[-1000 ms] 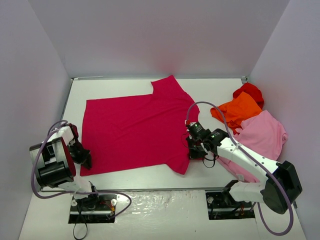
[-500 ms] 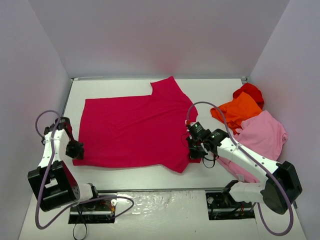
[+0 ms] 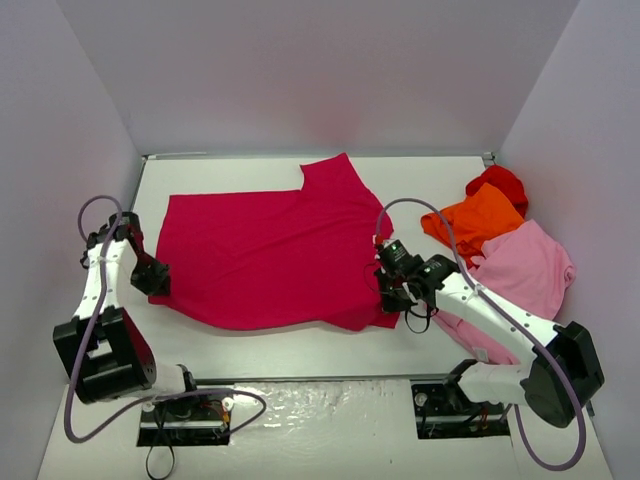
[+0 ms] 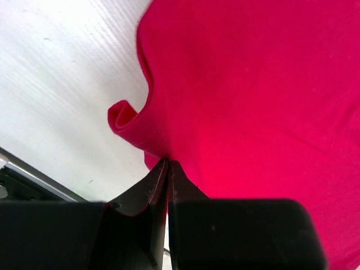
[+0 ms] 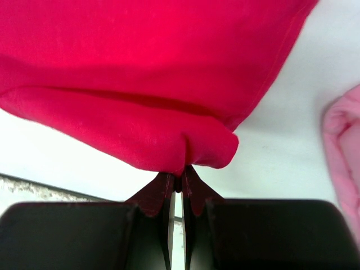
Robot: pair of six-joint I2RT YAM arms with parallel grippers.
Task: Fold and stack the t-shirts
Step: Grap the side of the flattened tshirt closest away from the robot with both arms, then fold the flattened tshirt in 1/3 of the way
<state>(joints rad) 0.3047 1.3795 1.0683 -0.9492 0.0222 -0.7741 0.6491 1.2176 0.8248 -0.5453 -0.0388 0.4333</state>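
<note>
The crimson-magenta t-shirt point(image 3: 265, 250) lies spread across the middle of the table. My left gripper point(image 3: 153, 278) is shut on its near-left corner point(image 4: 152, 140), which curls up at the fingertips. My right gripper point(image 3: 392, 292) is shut on the near-right edge point(image 5: 185, 143), where the cloth bunches and folds over itself. The near hem is lifted and drawn toward the back. An orange t-shirt point(image 3: 480, 222), a red t-shirt point(image 3: 500, 183) and a light pink t-shirt point(image 3: 525, 270) lie crumpled together at the right.
White walls close in the table at the left, back and right. The heap of shirts lies beside my right arm point(image 3: 490, 320). Bare white table point(image 3: 300, 345) shows along the near edge, in front of the arm bases.
My left gripper closed on the shirt's near-left corner and moved it back and slightly left. The right gripper carried its edge a little toward the back. The near hem now sits farther from the front edge.
</note>
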